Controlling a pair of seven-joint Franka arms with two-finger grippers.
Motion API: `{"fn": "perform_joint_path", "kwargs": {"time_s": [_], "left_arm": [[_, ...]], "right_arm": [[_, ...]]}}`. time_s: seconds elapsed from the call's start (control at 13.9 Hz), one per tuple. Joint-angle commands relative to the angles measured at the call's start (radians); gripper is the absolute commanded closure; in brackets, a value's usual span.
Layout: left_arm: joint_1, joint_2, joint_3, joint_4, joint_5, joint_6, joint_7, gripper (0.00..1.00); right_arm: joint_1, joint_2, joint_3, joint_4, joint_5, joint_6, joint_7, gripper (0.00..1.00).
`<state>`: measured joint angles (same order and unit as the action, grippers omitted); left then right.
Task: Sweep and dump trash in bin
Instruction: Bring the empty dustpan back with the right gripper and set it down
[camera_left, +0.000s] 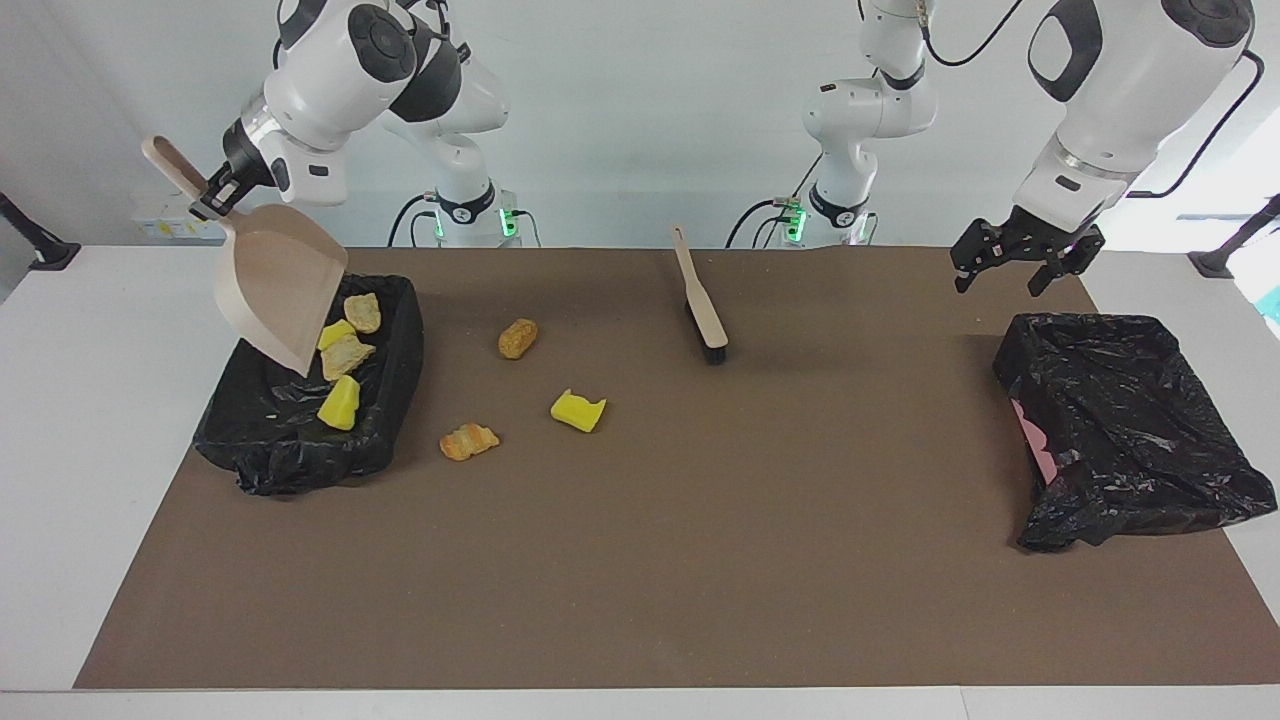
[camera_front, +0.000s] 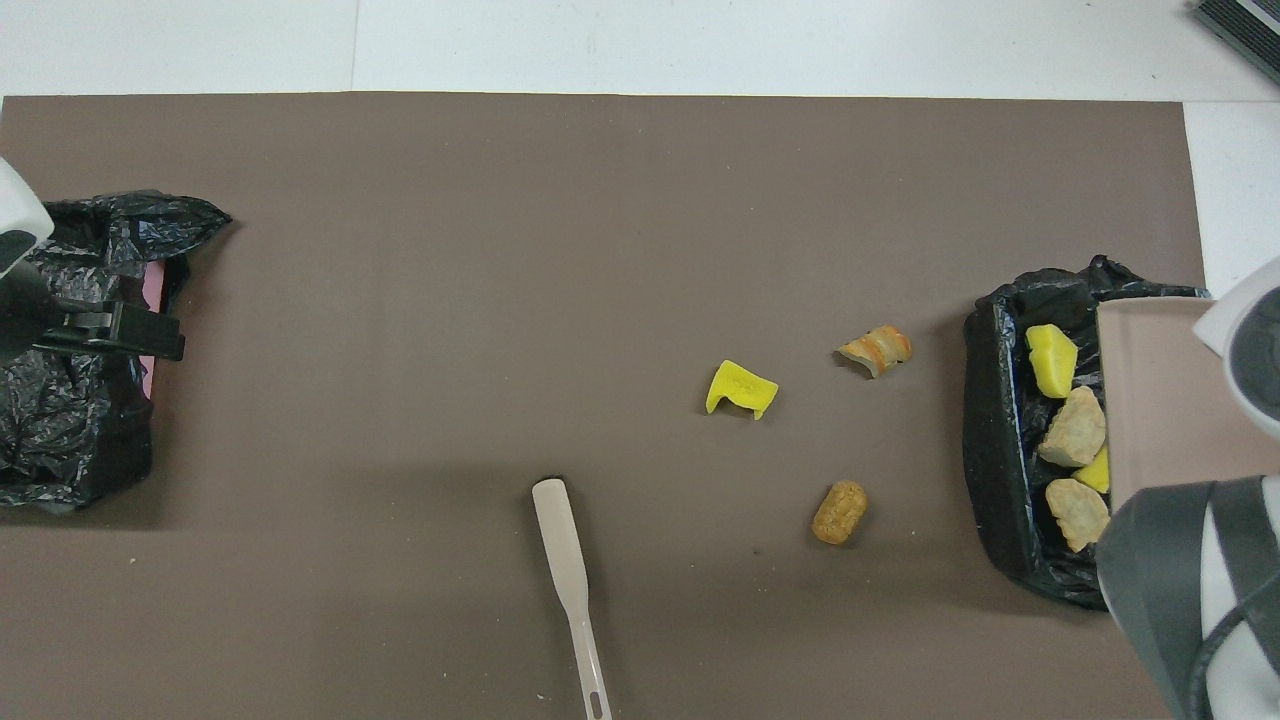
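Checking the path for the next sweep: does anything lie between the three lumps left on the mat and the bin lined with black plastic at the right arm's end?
Nothing visible does. The orange-brown lump, striped orange lump and yellow lump lie on bare mat beside the bin; the brush lies toward the left arm's end.

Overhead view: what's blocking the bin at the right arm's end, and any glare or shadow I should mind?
Overhead view: the dustpan and the right arm's grey link cover part of the bin; no glare. Facing view: bright window glare at the left arm's end, soft shadows only.
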<state>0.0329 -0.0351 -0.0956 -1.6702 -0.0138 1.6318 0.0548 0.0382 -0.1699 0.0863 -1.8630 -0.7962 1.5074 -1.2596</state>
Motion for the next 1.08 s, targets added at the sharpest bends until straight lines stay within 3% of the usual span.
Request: {"fn": "perform_joint_path", "kwargs": {"time_s": [0.0, 0.22, 0.36, 0.72, 1.01], "left_arm": [[0.016, 0.003, -0.007, 0.003, -0.012, 0.013, 0.011, 0.00], [0.015, 0.003, -0.007, 0.003, -0.011, 0.013, 0.011, 0.00], [0.016, 0.003, -0.007, 0.003, -0.011, 0.013, 0.010, 0.00], [0.015, 0.003, -0.007, 0.003, -0.011, 0.013, 0.011, 0.00], [0.016, 0.003, -0.007, 0.003, -0.011, 0.013, 0.011, 0.00]], "right_arm": [[-0.003, 0.089, 0.004, 0.111, 0.151, -0.029, 0.102, 1.00], [0.005, 0.096, 0.010, 0.111, 0.340, -0.023, 0.354, 1.00], [0.063, 0.159, 0.045, 0.146, 0.399, -0.021, 0.553, 1.00], [0.195, 0.438, 0.049, 0.416, 0.541, -0.015, 1.035, 1.00], [0.291, 0.571, 0.049, 0.539, 0.624, 0.039, 1.355, 1.00]]}}
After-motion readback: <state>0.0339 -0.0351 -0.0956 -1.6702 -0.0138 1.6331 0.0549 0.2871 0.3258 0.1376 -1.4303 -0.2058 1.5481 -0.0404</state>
